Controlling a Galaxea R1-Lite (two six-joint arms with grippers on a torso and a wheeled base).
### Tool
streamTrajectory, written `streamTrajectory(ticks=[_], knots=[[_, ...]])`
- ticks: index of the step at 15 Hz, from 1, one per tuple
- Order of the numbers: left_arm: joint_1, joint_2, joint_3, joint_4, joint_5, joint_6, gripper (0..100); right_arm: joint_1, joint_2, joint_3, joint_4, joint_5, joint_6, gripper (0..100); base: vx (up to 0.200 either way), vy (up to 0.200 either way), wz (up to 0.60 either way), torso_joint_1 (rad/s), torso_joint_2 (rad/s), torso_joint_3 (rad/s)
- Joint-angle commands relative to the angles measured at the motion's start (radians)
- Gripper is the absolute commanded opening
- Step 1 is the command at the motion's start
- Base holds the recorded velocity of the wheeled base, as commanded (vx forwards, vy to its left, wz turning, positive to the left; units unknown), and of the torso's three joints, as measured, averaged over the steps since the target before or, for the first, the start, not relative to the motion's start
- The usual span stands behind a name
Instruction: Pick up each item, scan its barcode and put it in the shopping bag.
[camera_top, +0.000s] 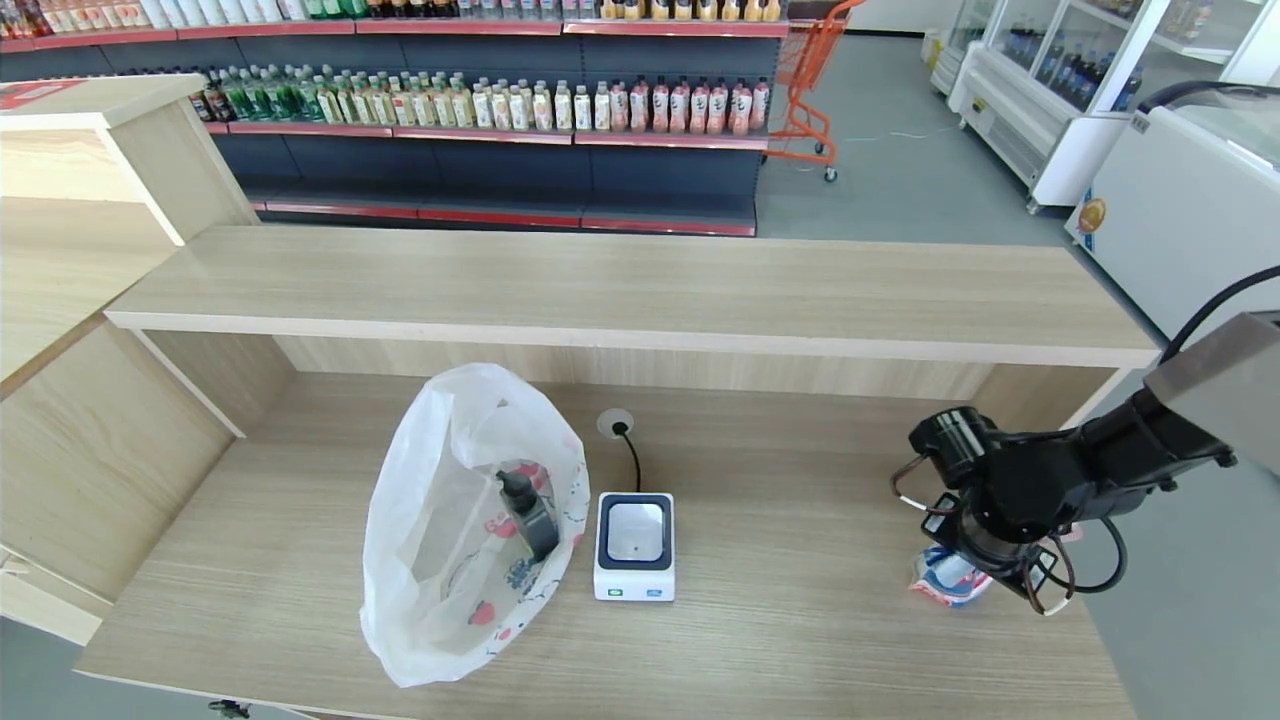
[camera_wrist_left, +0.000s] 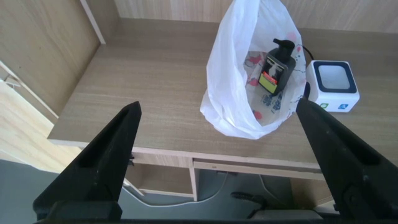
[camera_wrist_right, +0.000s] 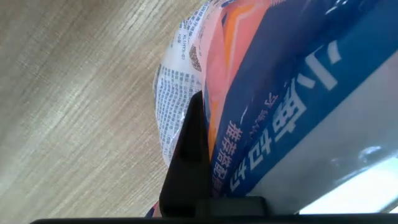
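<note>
- The packet (camera_top: 938, 582), a soft one printed in blue, orange and white, lay at the far right of the counter (camera_top: 800, 640), about midway between its back and front edges and well apart from everything else on it.
- My right hand (camera_top: 975, 562) was down on the packet from above. In the right wrist view one dark finger (camera_wrist_right: 186, 155) pressed against the packet's (camera_wrist_right: 280, 112) side near the middle of the picture, so I read the hand as narrow and closed on the packet.
- The packet seemed to be touching the wood under it; I could not tell whether it had lifted at all.
- The scanner (camera_top: 634, 545), a small white box with a dark-framed window facing up, stood near the middle of the counter, well to the left of the packet.
- Its black cable (camera_top: 632, 455) ran back to a round hole in the counter.
- The shopping bag (camera_top: 400, 560), thin white plastic with red marks, stood just beside the scanner on its left, mouth open.
- A dark bottle (camera_top: 528, 515) with a pump top lay inside the bag, leaning toward the scanner's side.
- My left hand (camera_wrist_left: 217, 106) hung spread wide and held nothing, out in front of the counter. From its wrist I saw the bag (camera_wrist_left: 230, 112), the bottle (camera_wrist_left: 278, 62) and the scanner (camera_wrist_left: 334, 84) beyond it.
- A raised wooden ledge (camera_top: 640, 280) ran along the back of the counter.
- Behind it stood shelves of drinks (camera_top: 480, 105), an orange trolley (camera_top: 815, 70) and white freezers (camera_top: 1180, 200) at the right.
</note>
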Motion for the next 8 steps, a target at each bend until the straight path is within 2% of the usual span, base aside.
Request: streamTrajectory(ticks=[1, 4, 5, 7, 8], knots=[[0.0, 0.001, 0.0, 0.0, 0.0, -0.002, 100, 0.01, 0.028, 0.005, 0.002, 0.0, -0.025, 0, 0.0, 0.0, 0.0, 0.0, 0.0, 0.0], [0.0, 0.0, 0.0, 0.0, 0.0, 0.0, 100, 0.02, -0.079, 0.014, -0.024, -0.013, -0.095, 0, 0.0, 0.0, 0.0, 0.0, 0.0, 0.0], [0.0, 0.001, 0.0, 0.0, 0.0, 0.0, 100, 0.023, -0.164, 0.034, -0.064, 0.03, -0.164, 0, 0.0, 0.0, 0.0, 0.0, 0.0, 0.0], [0.0, 0.001, 0.0, 0.0, 0.0, 0.0, 100, 0.011, -0.314, 0.104, -0.165, 0.196, -0.27, 0, 0.0, 0.0, 0.0, 0.0, 0.0, 0.0], [0.0, 0.001, 0.0, 0.0, 0.0, 0.0, 100, -0.027, -0.472, 0.19, -0.2, 0.425, -0.427, 0, 0.0, 0.0, 0.0, 0.0, 0.0, 0.0]])
